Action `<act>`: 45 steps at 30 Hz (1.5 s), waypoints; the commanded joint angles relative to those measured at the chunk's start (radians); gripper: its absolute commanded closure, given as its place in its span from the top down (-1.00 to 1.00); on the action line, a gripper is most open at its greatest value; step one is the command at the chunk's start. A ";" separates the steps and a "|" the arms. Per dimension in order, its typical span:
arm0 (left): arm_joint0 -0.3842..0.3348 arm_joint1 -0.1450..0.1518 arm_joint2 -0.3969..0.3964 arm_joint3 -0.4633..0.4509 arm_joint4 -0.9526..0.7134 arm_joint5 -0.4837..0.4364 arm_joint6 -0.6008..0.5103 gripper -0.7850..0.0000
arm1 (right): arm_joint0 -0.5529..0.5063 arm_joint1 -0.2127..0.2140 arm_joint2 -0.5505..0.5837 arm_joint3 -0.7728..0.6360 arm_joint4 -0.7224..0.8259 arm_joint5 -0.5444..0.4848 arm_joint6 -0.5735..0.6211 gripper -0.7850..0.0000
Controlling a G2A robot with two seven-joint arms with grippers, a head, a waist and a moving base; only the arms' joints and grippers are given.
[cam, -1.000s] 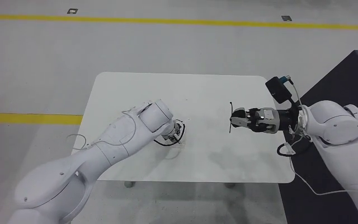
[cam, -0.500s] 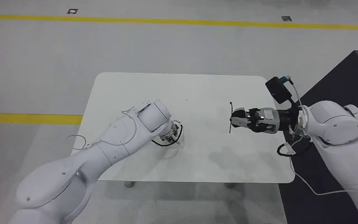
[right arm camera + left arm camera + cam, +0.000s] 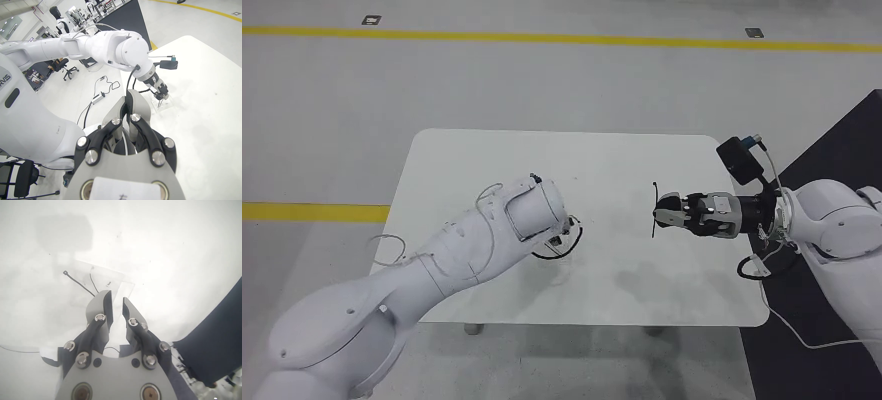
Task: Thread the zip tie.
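Note:
My right gripper (image 3: 659,214) hovers over the right half of the white table (image 3: 622,160), shut on a thin black zip tie (image 3: 654,208) that stands crosswise at its fingertips. In the right wrist view its pads (image 3: 127,106) are pressed together. My left gripper (image 3: 116,303) hangs over a clear plastic tray (image 3: 113,279) near the table's middle, its fingers a narrow gap apart with nothing between them. A second black zip tie (image 3: 78,282) lies on the tray, one end running under a left finger (image 3: 107,308). From the right wrist view, the left gripper (image 3: 162,94) is well above the tray (image 3: 166,106).
A black wrist cable (image 3: 560,245) loops beside the left arm. A dark panel (image 3: 842,150) stands to the table's right. The bare tabletop between the two grippers is free.
The left arm's wrist has lifted and swung a little toward the table's middle. The right arm and its zip tie have kept still.

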 commanded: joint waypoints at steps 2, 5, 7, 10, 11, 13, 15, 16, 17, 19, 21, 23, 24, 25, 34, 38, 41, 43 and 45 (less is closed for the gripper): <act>-0.002 0.014 0.000 -0.070 0.142 0.000 -0.061 -1.00 | 0.000 0.000 0.000 0.000 0.000 0.000 0.000 -1.00; 0.004 0.029 -0.008 -0.164 0.176 0.000 -0.067 -1.00 | 0.000 0.000 0.000 0.000 0.000 0.000 0.000 -1.00; 0.004 0.029 -0.008 -0.164 0.176 0.000 -0.067 -1.00 | 0.000 0.000 0.000 0.000 0.000 0.000 0.000 -1.00; 0.004 0.029 -0.008 -0.164 0.176 0.000 -0.067 -1.00 | 0.000 0.000 0.000 0.000 0.000 0.000 0.000 -1.00; 0.004 0.029 -0.008 -0.164 0.176 0.000 -0.067 -1.00 | 0.000 0.000 0.000 0.000 0.000 0.000 0.000 -1.00; 0.004 0.029 -0.008 -0.164 0.176 0.000 -0.067 -1.00 | 0.000 0.000 0.000 0.000 0.000 0.000 0.000 -1.00; 0.016 0.030 0.000 -0.151 0.228 0.000 -0.035 -1.00 | 0.000 0.000 0.000 0.000 0.000 0.000 0.000 -1.00; 0.025 0.029 0.000 -0.167 0.289 -0.006 -0.040 -1.00 | 0.000 0.000 0.000 0.000 0.000 0.000 0.000 -1.00; 0.033 0.030 0.000 -0.181 0.356 -0.037 -0.082 -1.00 | 0.000 0.000 0.000 0.000 0.000 0.000 0.000 -1.00; 0.037 0.037 0.000 -0.180 0.543 -0.119 -0.221 -1.00 | 0.000 0.000 0.000 0.000 0.000 0.000 0.000 -1.00; 0.045 0.044 0.000 -0.186 0.763 -0.191 -0.355 -1.00 | 0.000 0.000 0.000 0.000 0.000 0.000 0.000 -1.00; 0.050 0.049 0.000 -0.210 0.862 -0.275 -0.471 -1.00 | 0.000 0.000 0.000 0.000 0.000 0.000 0.000 -1.00; 0.047 0.054 0.000 -0.214 0.883 -0.300 -0.506 -1.00 | 0.000 0.000 0.000 0.000 0.000 0.000 0.000 -1.00; 0.048 0.058 0.000 -0.219 0.908 -0.324 -0.534 -1.00 | 0.000 0.000 0.000 0.000 0.000 0.000 0.000 -1.00; 0.068 0.062 -0.003 -0.207 0.939 -0.315 -0.524 -1.00 | 0.000 0.000 0.000 0.000 0.000 0.000 0.000 -1.00; 0.088 0.078 -0.070 -0.227 0.920 -0.275 -0.490 -1.00 | 0.000 0.000 0.000 0.000 0.000 0.000 0.000 -1.00; 0.108 0.105 -0.116 -0.213 0.885 -0.283 -0.498 -1.00 | 0.000 0.000 0.000 0.000 0.000 0.000 0.000 -1.00; 0.118 0.121 -0.121 -0.208 0.891 -0.297 -0.512 -1.00 | 0.000 0.000 0.000 0.000 0.000 0.000 0.000 -1.00; 0.130 0.133 -0.134 -0.210 0.861 -0.314 -0.530 -1.00 | 0.000 0.000 0.000 0.000 0.000 0.000 0.000 -1.00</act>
